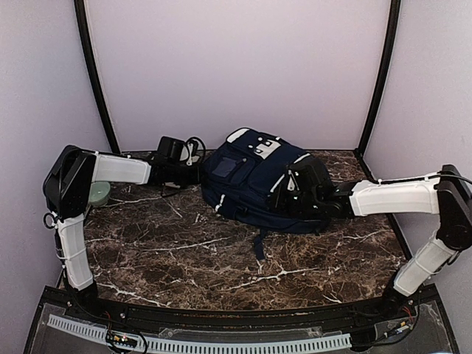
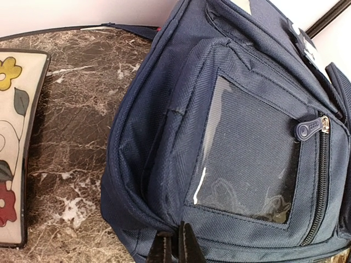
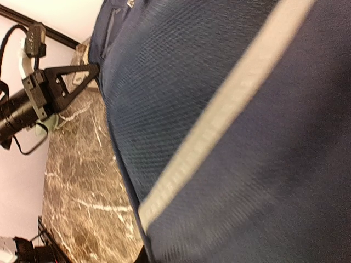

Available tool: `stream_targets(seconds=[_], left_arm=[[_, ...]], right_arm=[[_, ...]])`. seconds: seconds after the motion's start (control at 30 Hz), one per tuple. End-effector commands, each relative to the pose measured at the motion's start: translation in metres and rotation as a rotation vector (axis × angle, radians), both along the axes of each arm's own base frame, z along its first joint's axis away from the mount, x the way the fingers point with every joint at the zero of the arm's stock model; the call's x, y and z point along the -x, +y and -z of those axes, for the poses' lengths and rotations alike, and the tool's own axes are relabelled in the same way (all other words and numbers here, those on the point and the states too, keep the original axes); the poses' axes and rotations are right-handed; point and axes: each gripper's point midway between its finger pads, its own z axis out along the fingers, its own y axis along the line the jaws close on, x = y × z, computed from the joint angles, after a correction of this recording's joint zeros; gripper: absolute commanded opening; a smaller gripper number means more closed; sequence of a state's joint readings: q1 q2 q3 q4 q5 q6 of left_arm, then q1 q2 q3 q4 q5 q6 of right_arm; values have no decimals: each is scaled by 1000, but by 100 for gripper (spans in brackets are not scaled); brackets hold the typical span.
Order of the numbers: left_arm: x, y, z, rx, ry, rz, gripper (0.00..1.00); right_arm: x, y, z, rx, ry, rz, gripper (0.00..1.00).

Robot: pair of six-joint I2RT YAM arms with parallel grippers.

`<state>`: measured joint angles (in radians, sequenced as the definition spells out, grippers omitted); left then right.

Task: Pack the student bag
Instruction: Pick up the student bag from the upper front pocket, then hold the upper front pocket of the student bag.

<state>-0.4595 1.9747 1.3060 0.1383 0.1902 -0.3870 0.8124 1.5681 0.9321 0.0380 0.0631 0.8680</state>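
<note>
The student bag (image 1: 254, 177), navy with white trim stripes, lies on its back at the rear middle of the marble table (image 1: 221, 258). My left gripper (image 2: 176, 247) is shut on a fold of fabric at the bag's left edge, below the clear-window pocket (image 2: 249, 159). In the top view this gripper (image 1: 198, 172) sits against the bag's left side. My right gripper (image 1: 286, 193) is shut on the cloth at the bag's right side. In the right wrist view the dark fingertips show at the bottom edge, shut on the edge of the bag's cloth by the end of a white stripe (image 3: 219, 120).
A flat white case with a flower pattern (image 2: 13, 148) lies left of the bag. A pale green round thing (image 1: 99, 193) sits under the left arm. A dark strap (image 1: 259, 243) trails from the bag toward the front. Walls close in the back and sides.
</note>
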Motion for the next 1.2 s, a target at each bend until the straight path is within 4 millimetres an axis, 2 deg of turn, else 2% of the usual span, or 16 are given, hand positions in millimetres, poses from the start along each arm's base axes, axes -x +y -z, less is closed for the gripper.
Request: stream_targets(seconds=[0.0,0.17,0.27,0.33,0.47,0.53,0.6,0.63,0.7,0.73,0.77,0.87,0.93,1.07,1.17], left_arm=[[-2,38,-7,-164,-40,-64,0],[-3,46,-8,-195,-47,-84,0],[-2,46,-10,-197,-57,-79,0],[-2,52,-10,-220,-60,-90,0],[-3,69,-8,-249,-56,-128,0],[-2,69,-13,-232,-70,-116,0],[3,51,-31,-164,-123,-19,0],[7,39,-44,-113,-160,43,9],[22,18,-77,-6,-259,154,51],[31,10,-90,27,-312,194,64],[41,2,-105,38,-378,232,70],[78,-37,-135,-39,-604,405,73],[112,-76,-136,-101,-709,577,72],[169,-138,-114,-162,-835,872,72],[198,-172,-94,-223,-948,1020,73]], right_arm=[[30,-42,15,120,123,-75,0],[44,-68,15,173,177,-110,0],[47,-74,15,195,192,-140,0],[47,-81,12,227,192,-163,0],[40,-111,13,292,214,-144,0],[35,-117,14,309,206,-135,0],[34,-103,11,261,194,-193,0],[33,-93,7,217,182,-229,0],[31,-78,1,150,157,-272,0],[30,-76,-1,137,150,-279,0],[29,-75,-1,137,145,-280,0],[26,-74,-1,146,140,-287,0],[25,-71,0,136,142,-300,0],[24,-64,0,107,144,-318,0],[24,-62,1,91,152,-325,0]])
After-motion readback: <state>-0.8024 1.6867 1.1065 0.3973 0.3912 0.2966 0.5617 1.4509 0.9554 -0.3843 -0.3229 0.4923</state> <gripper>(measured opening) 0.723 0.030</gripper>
